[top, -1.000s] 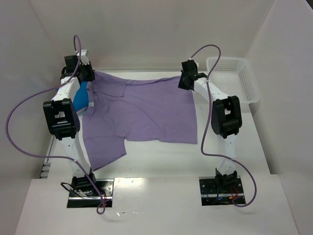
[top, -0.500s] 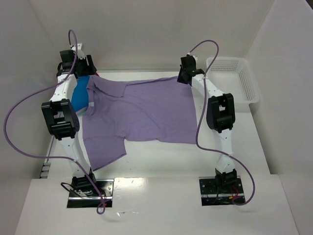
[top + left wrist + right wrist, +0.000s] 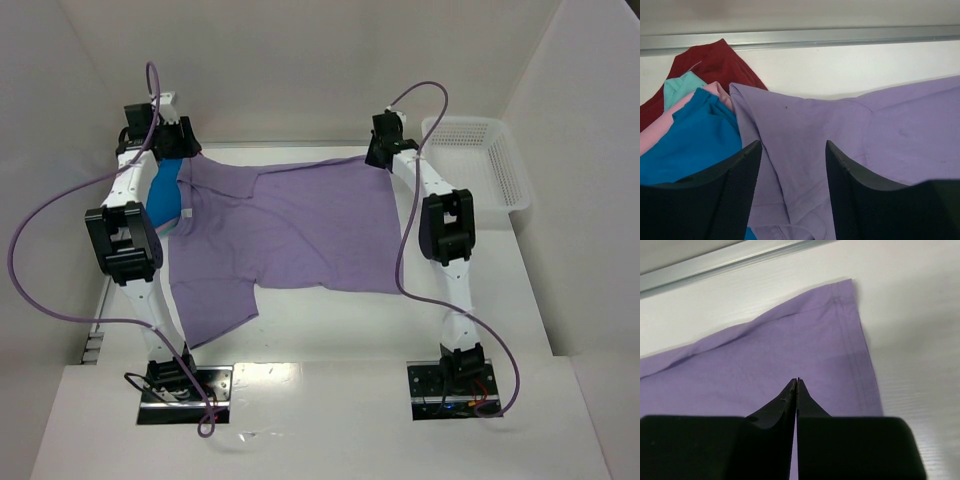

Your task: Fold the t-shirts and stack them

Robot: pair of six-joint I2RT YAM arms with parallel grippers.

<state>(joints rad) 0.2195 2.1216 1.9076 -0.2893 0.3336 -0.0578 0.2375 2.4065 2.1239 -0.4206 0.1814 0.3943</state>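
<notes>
A large lavender t-shirt (image 3: 300, 230) lies spread flat on the white table, one sleeve toward the near left. My left gripper (image 3: 178, 150) hovers open over its far left corner (image 3: 840, 125), with cloth showing between the jaws but not pinched. Beside that corner sits a stack of folded t-shirts: blue (image 3: 690, 135) on top, pink (image 3: 657, 137) and red (image 3: 710, 65) beneath. My right gripper (image 3: 381, 155) is above the shirt's far right corner (image 3: 790, 340). Its jaws (image 3: 797, 381) are shut and I see nothing between them.
A white mesh basket (image 3: 480, 165) stands at the far right, beyond the right arm. A teal cloth edge (image 3: 677, 87) peeks out of the folded stack. A metal rail (image 3: 800, 37) runs along the table's back edge below the wall.
The left gripper has opened and let go of the shirt's far left corner, which has settled onto the edge of the folded stack. The right arm has shifted slightly toward the back wall.
</notes>
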